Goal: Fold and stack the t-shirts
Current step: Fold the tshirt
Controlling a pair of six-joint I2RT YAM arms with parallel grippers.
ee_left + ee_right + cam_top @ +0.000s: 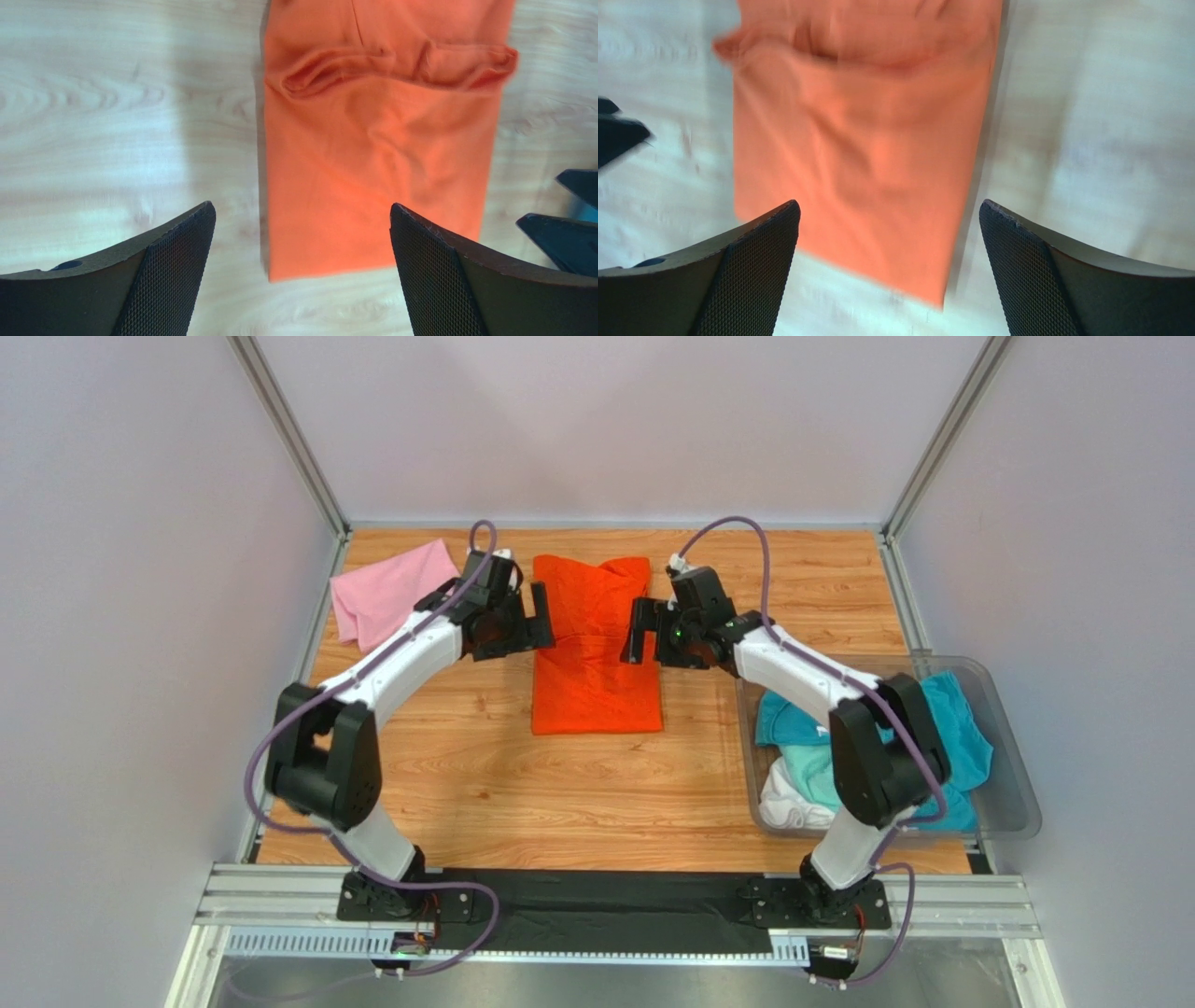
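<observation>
A pale wood-grain tabletop [463,756] sits inside plain grey walls [140,546], with metal posts in the far corners and a black strip [603,903] under the two arm bases.

There is one orange t-shirt [596,651], folded into a long rectangle, lying flat between the two sets of jaws. One pink t-shirt [386,588] lies folded just outboard of the left jaws, at the far left corner. One clear bin [1003,756] stands outboard of the right jaws; it holds teal cloth [961,721], mint cloth [807,756] and white cloth [788,798], how many pieces I cannot tell.

The left jaws are spread wide and hold nothing; one long edge of the orange shirt lies below the gap between them. The right jaws are equally wide and bare, straddling the opposite long edge of the shirt. Neither pair touches the cloth.
</observation>
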